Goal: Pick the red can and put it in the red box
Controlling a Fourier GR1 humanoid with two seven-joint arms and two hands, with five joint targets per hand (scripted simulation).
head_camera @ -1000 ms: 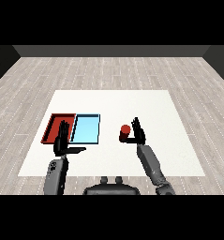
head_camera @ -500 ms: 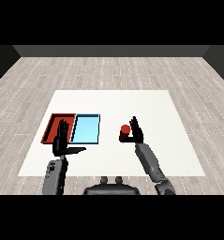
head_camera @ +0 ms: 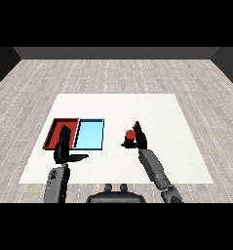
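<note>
While the left robot hand [head_camera: 64, 150] rests open, the right robot hand [head_camera: 139, 140] cups the small red can [head_camera: 130, 136].

The bench [head_camera: 118, 105] is white. The can [head_camera: 130, 135] is red, as is one tray [head_camera: 54, 132]; the other tray [head_camera: 89, 135] is light blue. Both hands [head_camera: 63, 150] [head_camera: 139, 137] are black, on grey forearms [head_camera: 154, 168]. The floor [head_camera: 113, 73] shows pale grey wood planks.

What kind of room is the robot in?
Probably a bare practice room for a sorting job. There is only a white table on a grey plank floor, holding a red tray, a light blue tray and a red can.
</note>
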